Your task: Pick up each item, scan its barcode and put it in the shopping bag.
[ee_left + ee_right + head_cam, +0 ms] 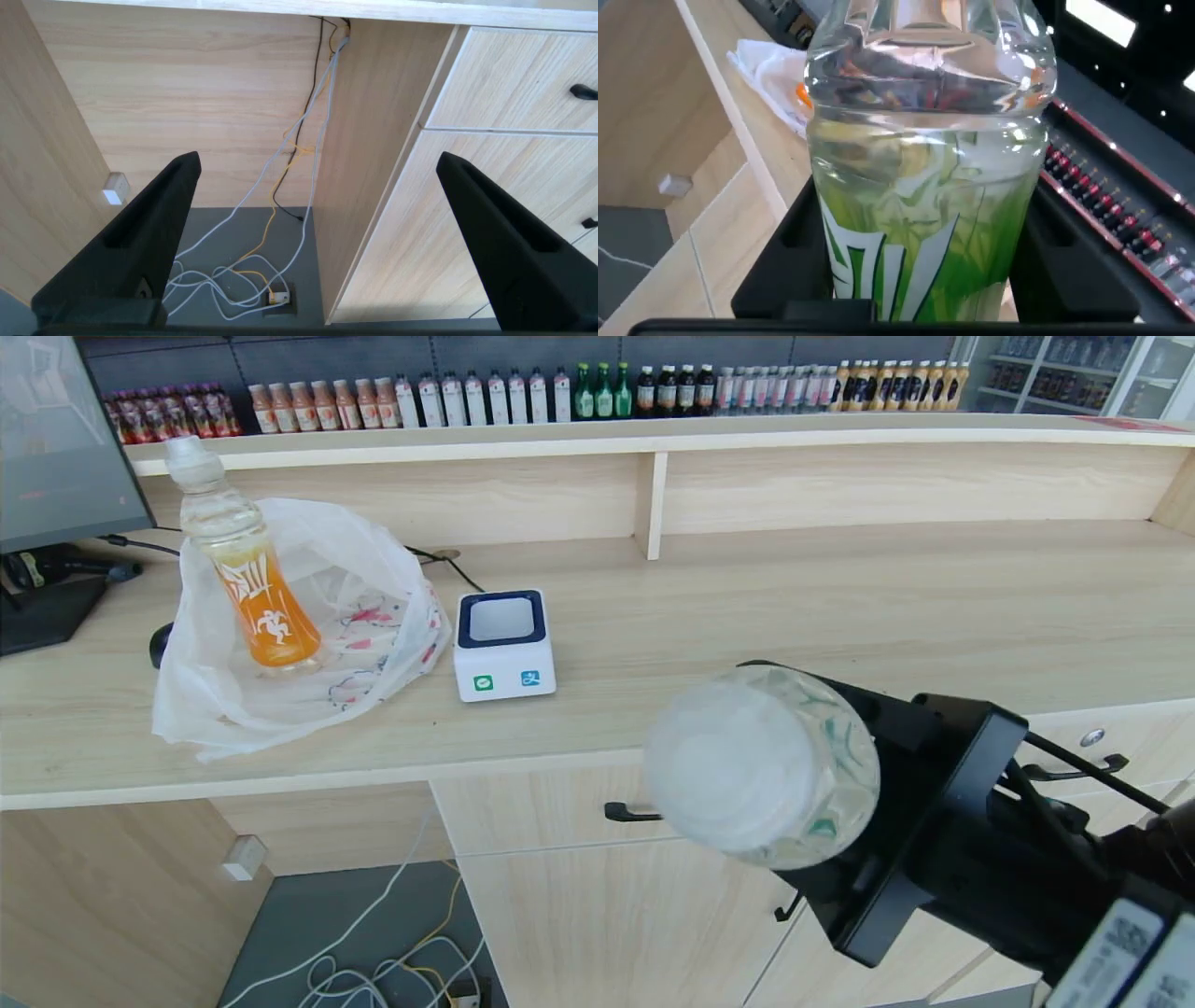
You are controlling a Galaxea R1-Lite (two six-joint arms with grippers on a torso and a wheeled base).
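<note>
A: Progress?
B: One item done, I'd say. Orange bottle [252,569] stands inside shopping bag [373,616], left end of the counter [840,607]. Scanner [504,644] just beside the bag.
A: Second item?
B: Green bottle [747,765] clamped in right gripper [840,784], out past the counter's front edge.
A: Left gripper [318,163]?
B: Jaws apart, empty, low by the cabinets. Left to do, by my reckoning: scan the green bottle, then bag it.

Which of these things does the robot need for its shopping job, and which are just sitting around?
For the job: green bottle in the right gripper, orange bottle, shopping bag, scanner.

Just lying about: monitor, shelf bottles, cables under the counter.
</note>
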